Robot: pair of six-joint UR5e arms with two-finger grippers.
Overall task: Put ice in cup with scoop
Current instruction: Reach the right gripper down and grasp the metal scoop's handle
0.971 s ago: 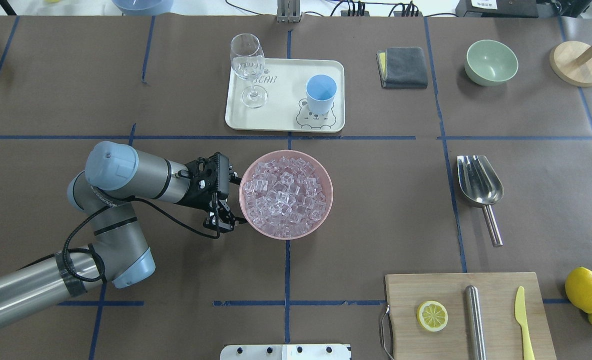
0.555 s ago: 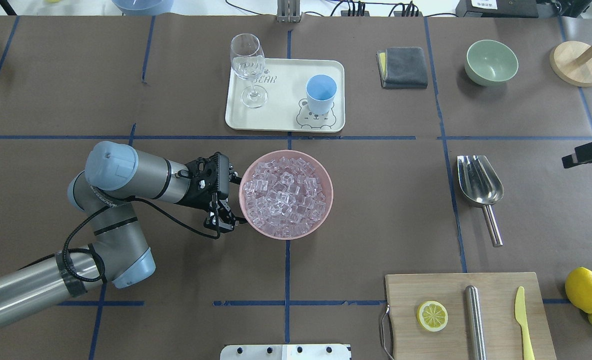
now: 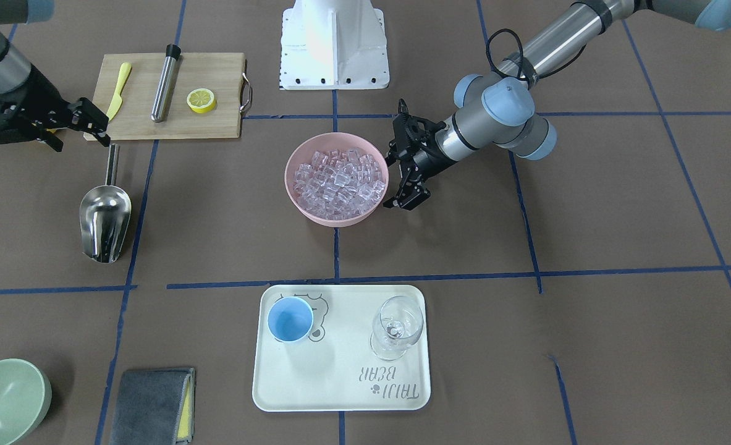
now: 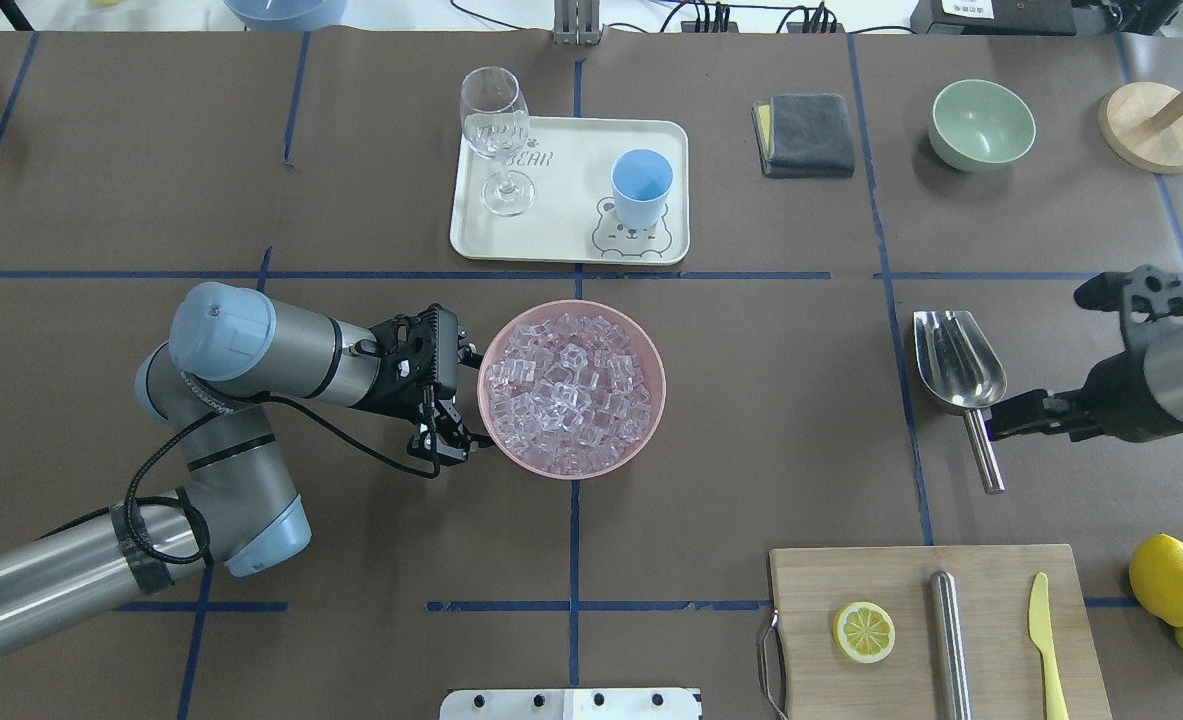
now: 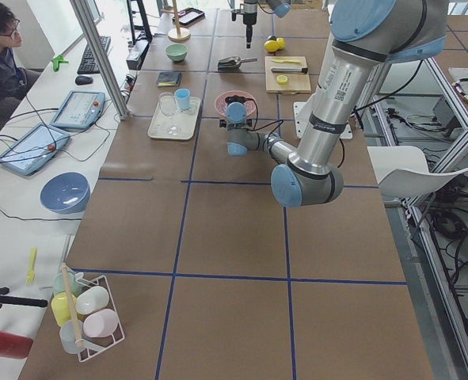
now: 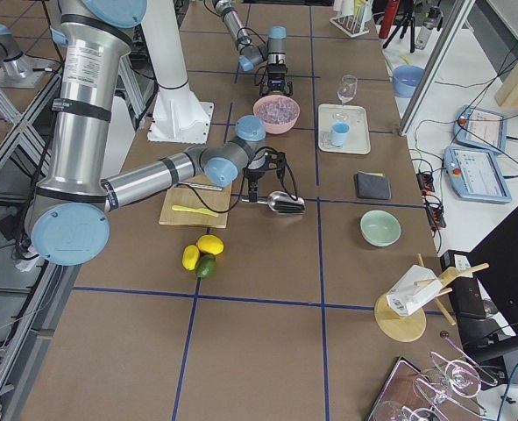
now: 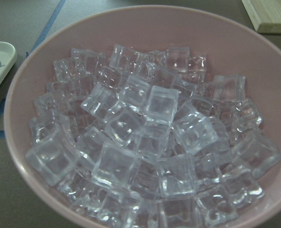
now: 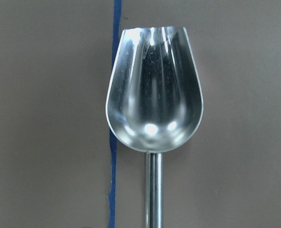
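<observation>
The ice (image 4: 571, 390) fills a pink bowl (image 4: 659, 400) at the table's middle and shows close up in the left wrist view (image 7: 150, 142). My left gripper (image 4: 459, 405) is open, its fingers spread beside the bowl's left rim. The light-blue cup (image 4: 641, 185) stands upright on a cream tray (image 4: 561, 240). The steel scoop (image 4: 956, 365) lies flat to the right, handle toward the robot, and fills the right wrist view (image 8: 154, 95). My right gripper (image 4: 1041, 358) is open and empty, above and just right of the scoop's handle.
A wine glass (image 4: 496, 140) stands on the tray. A grey cloth (image 4: 806, 135), a green bowl (image 4: 981, 125) and a wooden stand (image 4: 1151, 125) are at the back right. A cutting board (image 4: 931, 630) with a lemon slice, steel tube and yellow knife is near right, with lemons (image 4: 1171, 580) beside it.
My right arm has come in from the right edge and moved left to the scoop's handle. The left arm, the bowl and the scoop have not moved.
</observation>
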